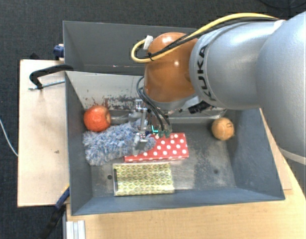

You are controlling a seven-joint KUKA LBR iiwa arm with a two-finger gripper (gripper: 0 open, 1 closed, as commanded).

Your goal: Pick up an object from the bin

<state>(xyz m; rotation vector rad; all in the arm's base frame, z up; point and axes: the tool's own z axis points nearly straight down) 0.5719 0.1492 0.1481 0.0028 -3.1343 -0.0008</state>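
My gripper [141, 139] hangs low in the middle of the bin, its metal fingers down at the right end of a blue-grey fuzzy cloth [109, 141]. Right beside the fingers on the right lies a red box with white dots [165, 148]. Whether the fingers touch the cloth or the box is unclear. An orange-red ball [96, 118] rests at the back left, against the cloth's far edge.
A flat yellow-green patterned box [143, 179] lies along the front wall. A small tan ball [222, 129] sits on the right side of the bin. The arm with its orange cover and cables covers the back right of the bin.
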